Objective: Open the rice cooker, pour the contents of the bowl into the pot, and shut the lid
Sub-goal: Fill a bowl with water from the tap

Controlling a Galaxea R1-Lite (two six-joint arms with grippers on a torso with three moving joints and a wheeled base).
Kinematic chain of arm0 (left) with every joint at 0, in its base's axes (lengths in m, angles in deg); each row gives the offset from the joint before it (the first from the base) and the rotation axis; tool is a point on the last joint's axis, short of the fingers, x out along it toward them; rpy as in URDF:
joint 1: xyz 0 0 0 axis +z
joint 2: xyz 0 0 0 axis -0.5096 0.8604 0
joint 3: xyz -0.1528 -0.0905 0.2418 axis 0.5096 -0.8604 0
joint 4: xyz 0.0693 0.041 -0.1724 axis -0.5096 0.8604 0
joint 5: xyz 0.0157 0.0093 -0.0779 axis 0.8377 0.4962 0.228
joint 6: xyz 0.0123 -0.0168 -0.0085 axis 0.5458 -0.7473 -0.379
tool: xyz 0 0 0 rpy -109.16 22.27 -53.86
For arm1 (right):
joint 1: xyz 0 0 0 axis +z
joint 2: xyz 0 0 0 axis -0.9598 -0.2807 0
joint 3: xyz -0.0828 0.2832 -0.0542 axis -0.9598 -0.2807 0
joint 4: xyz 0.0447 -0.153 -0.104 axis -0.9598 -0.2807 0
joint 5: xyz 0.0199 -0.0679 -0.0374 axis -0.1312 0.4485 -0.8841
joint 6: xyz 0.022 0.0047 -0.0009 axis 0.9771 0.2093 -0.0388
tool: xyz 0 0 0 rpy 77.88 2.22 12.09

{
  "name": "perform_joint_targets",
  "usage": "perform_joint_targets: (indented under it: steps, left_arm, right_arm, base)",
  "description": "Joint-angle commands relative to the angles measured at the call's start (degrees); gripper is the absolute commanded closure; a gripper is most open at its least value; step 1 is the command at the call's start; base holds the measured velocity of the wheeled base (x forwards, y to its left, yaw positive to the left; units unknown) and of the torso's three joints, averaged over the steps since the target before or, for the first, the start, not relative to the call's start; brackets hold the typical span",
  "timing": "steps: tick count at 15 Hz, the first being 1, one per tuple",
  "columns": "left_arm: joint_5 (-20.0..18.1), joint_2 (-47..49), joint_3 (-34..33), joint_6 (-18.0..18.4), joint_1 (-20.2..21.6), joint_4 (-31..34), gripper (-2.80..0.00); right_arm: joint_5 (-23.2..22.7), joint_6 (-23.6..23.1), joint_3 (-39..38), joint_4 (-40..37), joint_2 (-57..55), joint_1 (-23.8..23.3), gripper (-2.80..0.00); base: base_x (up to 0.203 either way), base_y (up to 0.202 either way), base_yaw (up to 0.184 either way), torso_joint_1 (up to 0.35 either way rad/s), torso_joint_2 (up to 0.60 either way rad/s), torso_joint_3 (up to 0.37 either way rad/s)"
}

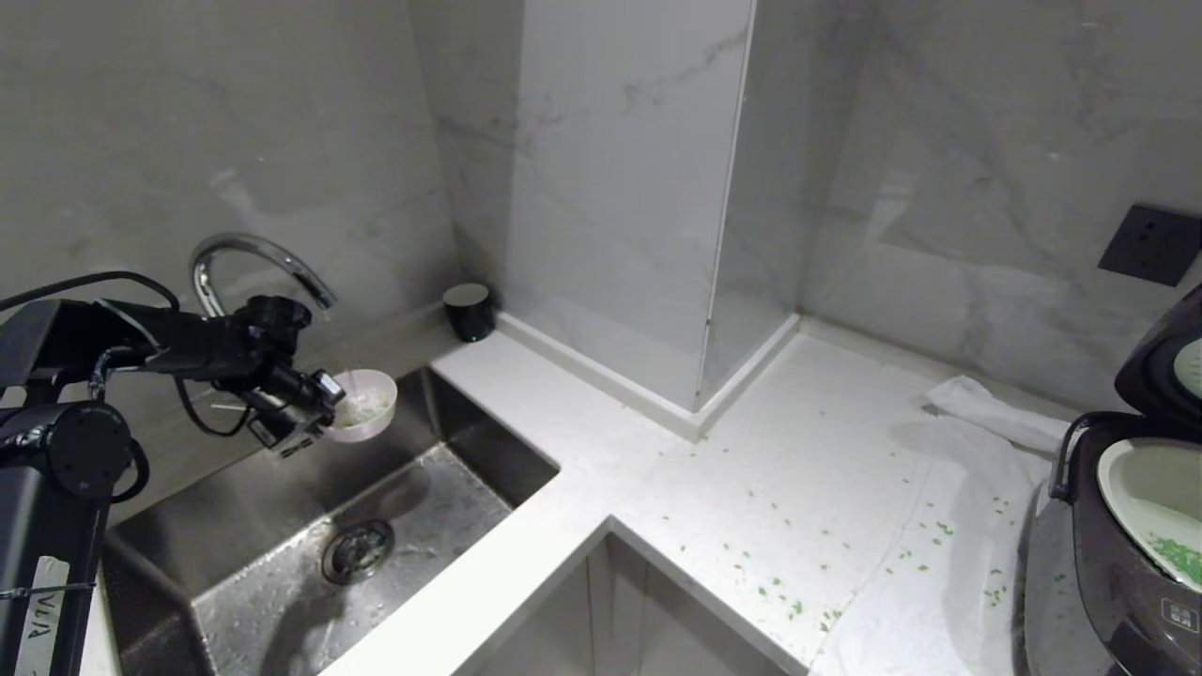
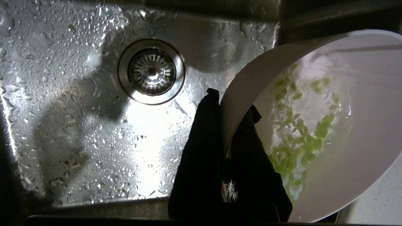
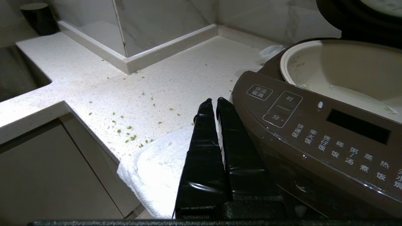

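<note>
rice cooker [image 3: 317, 131] panel, white Chinese labels: 保温 取消, 时, 分

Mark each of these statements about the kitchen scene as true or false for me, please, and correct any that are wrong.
1. The left gripper holds the bowl over the sink. True; it is pinched on the bowl's rim.
2. The bowl is empty. False: green bits still cling to its wet inside.
3. The lid of the rice cooker is shut. False: it stands raised, and the pot is exposed.
4. Green bits lie scattered on the counter. True.
5. The right gripper grips the white towel. False: it is shut on nothing, hanging above the towel beside the cooker's front panel.
</note>
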Motion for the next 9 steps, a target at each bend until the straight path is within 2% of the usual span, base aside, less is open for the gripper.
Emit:
perform_joint_targets:
  steps: [1, 9]
  left_arm:
    - [-0.10, -0.18, -0.39, -0.34, -0.17, -0.44, 0.00]
    - [-0.01, 0.08, 0.04, -0.43, -0.09, 0.65, 0.00]
  right_arm:
    - [-0.02, -0.02, -0.09, 0.02, 0.03, 0.02, 0.00]
    - [-0.02, -0.02, -0.09, 0.02, 0.00, 0.02, 0.00]
  base:
    - [0.000, 0.000, 0.000, 0.000, 0.00, 0.000]
    - [0.000, 0.000, 0.000, 0.000, 0.00, 0.000]
